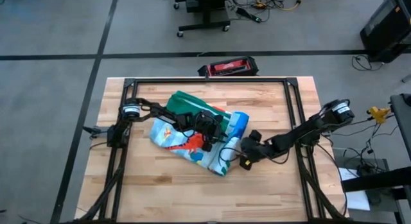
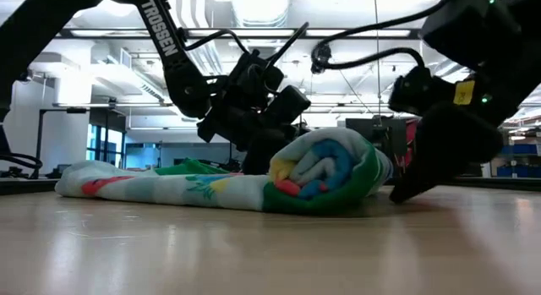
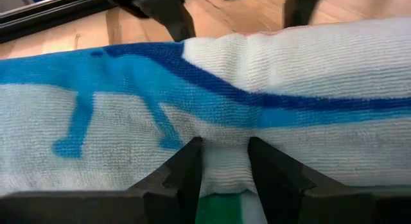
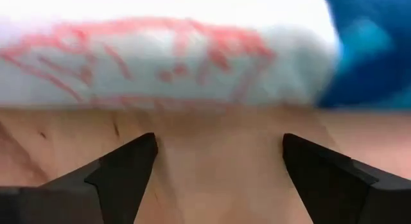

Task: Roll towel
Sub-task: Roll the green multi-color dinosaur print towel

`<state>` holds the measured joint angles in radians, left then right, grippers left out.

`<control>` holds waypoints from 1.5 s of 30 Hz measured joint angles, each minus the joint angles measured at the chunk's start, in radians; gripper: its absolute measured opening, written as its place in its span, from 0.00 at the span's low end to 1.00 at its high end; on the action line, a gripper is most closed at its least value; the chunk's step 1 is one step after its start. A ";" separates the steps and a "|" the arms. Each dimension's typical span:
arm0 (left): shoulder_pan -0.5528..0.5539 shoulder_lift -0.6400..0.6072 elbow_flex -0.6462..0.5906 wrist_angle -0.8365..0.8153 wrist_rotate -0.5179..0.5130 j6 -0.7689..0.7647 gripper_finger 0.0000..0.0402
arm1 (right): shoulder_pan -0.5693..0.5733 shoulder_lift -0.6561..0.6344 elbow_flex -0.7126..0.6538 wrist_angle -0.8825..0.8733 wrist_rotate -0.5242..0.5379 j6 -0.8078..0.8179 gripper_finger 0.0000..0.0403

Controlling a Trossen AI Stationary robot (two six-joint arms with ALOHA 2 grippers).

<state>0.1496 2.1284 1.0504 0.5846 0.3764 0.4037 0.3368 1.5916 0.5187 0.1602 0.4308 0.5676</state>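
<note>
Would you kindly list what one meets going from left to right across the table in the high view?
Left arm's base → towel with the left gripper on it → right gripper → right arm's base.

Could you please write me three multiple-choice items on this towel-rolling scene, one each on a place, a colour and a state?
1. Where is the right hand?
A. On the bare table beside the towel's rolled end
B. Above the red box behind the table
C. On top of the towel

2. What colour is the border at the rolled end of the towel?
A. Yellow
B. Green
C. Black

3. What is the left hand doing?
A. Hanging open off the table
B. Shut on a fold of the towel
C. Holding a red box

Answers: 1 A, its wrist view shows wood of the table between wide-open fingers, with the towel just ahead. 2 B, the low view shows a green rim around the roll. 3 B, its wrist view shows cloth pinched between its fingers.
</note>
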 joint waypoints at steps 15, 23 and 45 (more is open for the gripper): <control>-0.001 -0.104 -0.002 -0.101 -0.025 -0.020 0.29 | -0.051 0.013 0.024 0.065 0.047 -0.113 0.84; -0.002 -0.193 -0.002 -0.319 -0.185 0.021 0.29 | -0.050 0.006 0.043 0.063 0.044 -0.122 0.84; -0.120 -0.868 -0.412 -0.383 -0.399 -0.233 0.29 | -0.169 0.130 0.301 0.066 0.009 -0.234 0.84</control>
<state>0.0293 1.2600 0.6380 0.2018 -0.0230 0.1706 0.1678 1.7217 0.8195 0.2266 0.4397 0.3332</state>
